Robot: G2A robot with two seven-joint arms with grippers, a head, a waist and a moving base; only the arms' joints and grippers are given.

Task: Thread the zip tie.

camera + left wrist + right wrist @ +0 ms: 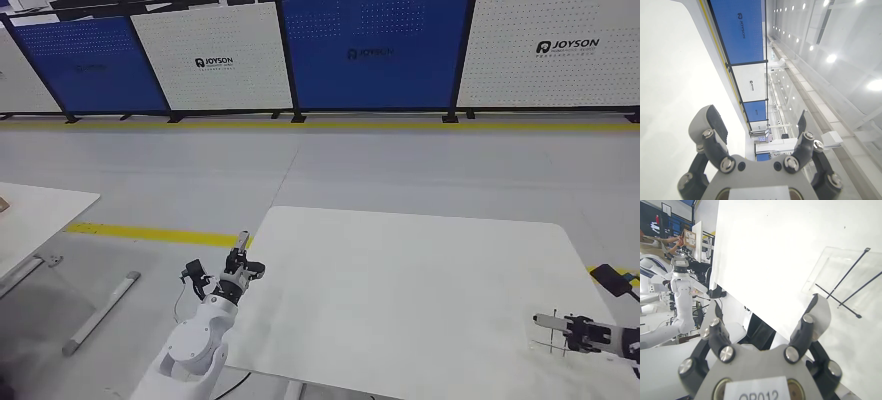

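Lying crossed on a clear plastic sheet (821, 272) on the white tabletop (772, 247), three thin black zip ties (847, 273) sit beside the right end effector (765, 299); it and the left end effector (758, 113) both stand spread apart.

Shows right gripper (765, 302) spread wide at white table (762, 247) edge, near three crossed black zip ties (847, 273) on clear sheet (836, 264).

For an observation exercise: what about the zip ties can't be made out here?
Right wrist view: one thin black plastic zip tie is cut off by the picture's edge.
Top view: the zip ties are too small to count, beside the right end effector.
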